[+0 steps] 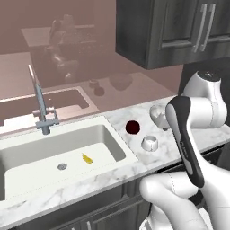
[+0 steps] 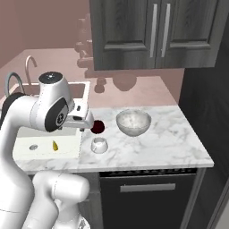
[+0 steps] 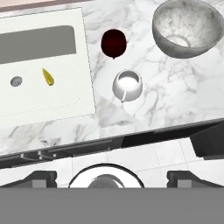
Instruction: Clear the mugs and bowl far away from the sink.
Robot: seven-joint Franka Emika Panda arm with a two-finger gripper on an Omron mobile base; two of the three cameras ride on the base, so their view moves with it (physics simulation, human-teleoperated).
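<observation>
The pincer (image 3: 111,177) hangs above the desk's front edge with its jaws spread wide and nothing between them; its tips show as dark blocks at the bottom of the hand view. No task thing has been lifted yet, so the step in hand looks like the reach for a first cup.

On the desk (image 2: 170,138), the white mug (image 3: 127,85) stands upright just right of the sink (image 3: 48,100), close to the front edge, its handle turned toward that edge. Behind it, nearer the back wall, sits the dark red mug (image 3: 113,42), also close to the sink's rim. The bowl (image 3: 187,29) rests further right, toward the desk's middle, well apart from the basin. A small yellow thing (image 3: 48,77) lies in the sink near the drain.

The white mug is nearest the pincer and seems the natural first target. To take it well, come straight down over it, set one finger inside the rim and one outside on the side away from the handle, then close. Keep clear of the red mug behind. Carry it toward the desk's right end, past the bowl.
</observation>
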